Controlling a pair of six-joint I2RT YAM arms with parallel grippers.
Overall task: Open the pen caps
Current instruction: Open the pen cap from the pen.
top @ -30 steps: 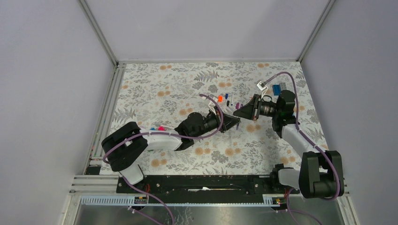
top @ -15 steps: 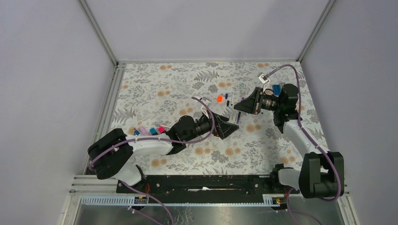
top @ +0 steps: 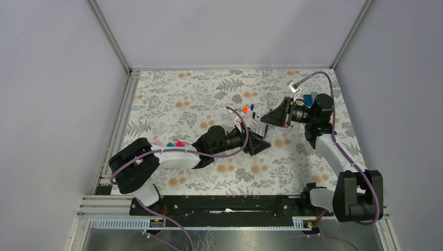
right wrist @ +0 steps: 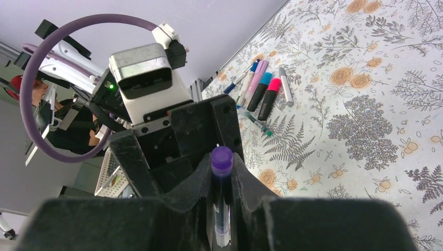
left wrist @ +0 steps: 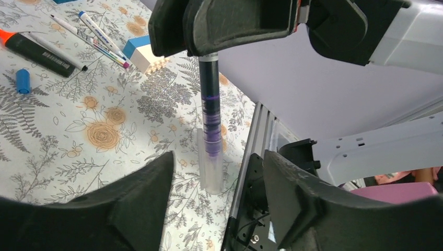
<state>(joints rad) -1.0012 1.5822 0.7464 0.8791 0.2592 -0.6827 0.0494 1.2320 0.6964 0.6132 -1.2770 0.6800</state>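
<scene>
Clamping the slim pen [left wrist: 209, 104] by its dark barrel in the right end effector [left wrist: 209, 47], holding it roughly level over the middle of the floral worktop [left wrist: 78, 151], purple end [right wrist: 222, 159] away from the left end effector. Spreading the left end effector [left wrist: 215, 159] wide around the other end, flanking the clear sleeve [left wrist: 212, 180] with a gap on each side. Taking that sleeve for the cap, though unable to tell for certain against the purple end. Judging the pen light, stiff and thin, its smooth plastic likely to slide or twist in a loose pinch. Expecting a friction fit, calling for a firm squeeze far out on the sleeve, past the purple bands, and a straight pull along the barrel; over-squeezing risking a flexed thin wall. Leaving the pink cap [right wrist: 274, 83] and blue cap [right wrist: 265, 78] lying side by side on the worktop
</scene>
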